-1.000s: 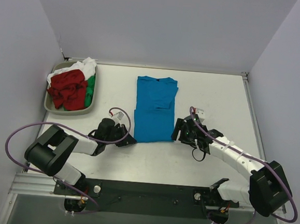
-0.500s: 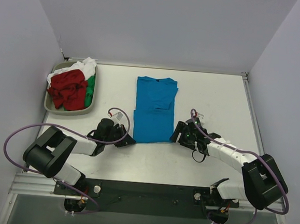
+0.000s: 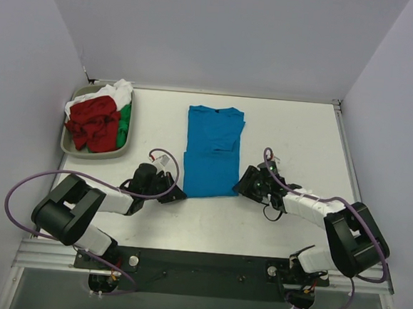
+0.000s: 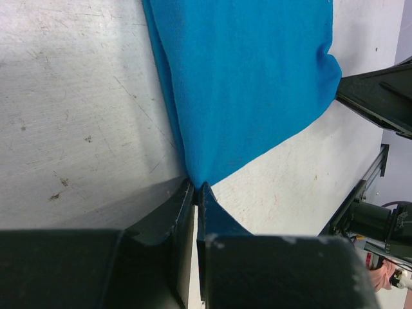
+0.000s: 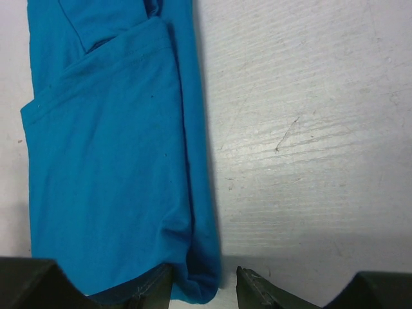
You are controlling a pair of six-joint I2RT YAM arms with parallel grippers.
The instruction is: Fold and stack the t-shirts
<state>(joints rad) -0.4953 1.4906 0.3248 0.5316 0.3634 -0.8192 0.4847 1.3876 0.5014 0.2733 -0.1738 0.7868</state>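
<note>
Beside blue t-shirt point(image 3: 213, 151) hem, left gripper point(image 3: 180, 194) and right gripper point(image 3: 240, 188), low.

1. Table point(image 3: 294, 133): pale matt top, finely scratched and speckled in the wrist views. It fills the middle of the overhead view.
2. Back wall point(image 3: 216, 33): plain lavender-grey panel that meets the table's far edge.
3. Left wall point(image 3: 19, 75) and right wall point(image 3: 405, 84): the same plain panels, closing both sides.
4. Rail point(image 3: 41, 259): slotted metal bar along the near edge, with dull grey floor point(image 3: 201, 308) below it.
5. Light: even and diffuse, with soft shadows only.
</note>
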